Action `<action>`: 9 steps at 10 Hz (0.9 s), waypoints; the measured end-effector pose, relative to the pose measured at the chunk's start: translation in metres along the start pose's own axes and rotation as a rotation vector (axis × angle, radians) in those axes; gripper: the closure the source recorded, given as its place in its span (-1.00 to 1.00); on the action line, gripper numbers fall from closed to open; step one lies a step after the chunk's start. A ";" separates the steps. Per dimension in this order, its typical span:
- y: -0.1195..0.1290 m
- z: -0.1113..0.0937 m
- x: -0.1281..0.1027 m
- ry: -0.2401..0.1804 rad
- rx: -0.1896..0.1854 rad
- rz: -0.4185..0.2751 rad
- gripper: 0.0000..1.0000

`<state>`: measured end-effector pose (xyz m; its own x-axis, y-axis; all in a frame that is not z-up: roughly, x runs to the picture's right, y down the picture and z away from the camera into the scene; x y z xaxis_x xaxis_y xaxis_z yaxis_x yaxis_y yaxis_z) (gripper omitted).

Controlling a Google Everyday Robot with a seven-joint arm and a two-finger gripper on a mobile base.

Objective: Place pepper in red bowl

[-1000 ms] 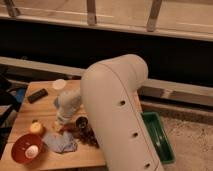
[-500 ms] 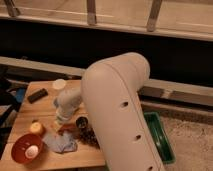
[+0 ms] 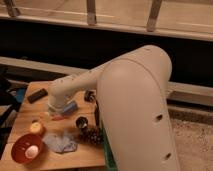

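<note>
Setting: a dark wall under a pale railed ledge, and below it a small wooden table (image 3: 22, 120) crowded with odds and ends.
Gripper: my gripper (image 3: 60, 112) hangs raised over the middle of the table at the end of my pale forearm, fingers closed together.
Pepper: the pepper (image 3: 58, 119) shows as a slim red-orange streak right at my fingertips. I am pinching it, clear of the wood beneath them.
Red bowl: the red bowl (image 3: 15, 148) sits at the table's near corner, apart from the pepper, with a white egg-like thing (image 3: 32, 151) inside it.
In between: a round yellow-orange fruit (image 3: 36, 127) and a crumpled blue-grey cloth (image 3: 61, 141) lie along the way. A dark cup (image 3: 81, 122) and a pine cone (image 3: 92, 135) stand to the other side.
Step in hand: as I judge it, carrying the pepper to the bowl.
Doing it well: I should keep the pinch firm and stay high enough to pass above the fruit. I should let go low over the bowl's bare side, away from the white thing.
Shapes: the pepper is thin and tapered, so it may twist or slip in a shallow pinch. The bowl is round and shallow, so a high drop could bounce out.
Textures: the wood looks matte and the bowl smooth and glossy. The cloth is soft and rumpled and could snag a low pass.
</note>
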<state>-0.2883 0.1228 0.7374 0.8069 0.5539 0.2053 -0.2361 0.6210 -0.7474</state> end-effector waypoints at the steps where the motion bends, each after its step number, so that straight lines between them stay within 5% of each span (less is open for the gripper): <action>1: 0.009 -0.005 -0.013 0.000 -0.009 -0.024 1.00; 3: 0.027 -0.006 -0.023 0.003 -0.053 -0.060 1.00; 5: 0.059 0.011 -0.023 0.056 -0.110 -0.129 1.00; 9: 0.064 0.014 -0.022 0.068 -0.116 -0.133 1.00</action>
<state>-0.3288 0.1579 0.6936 0.8625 0.4298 0.2671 -0.0638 0.6159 -0.7852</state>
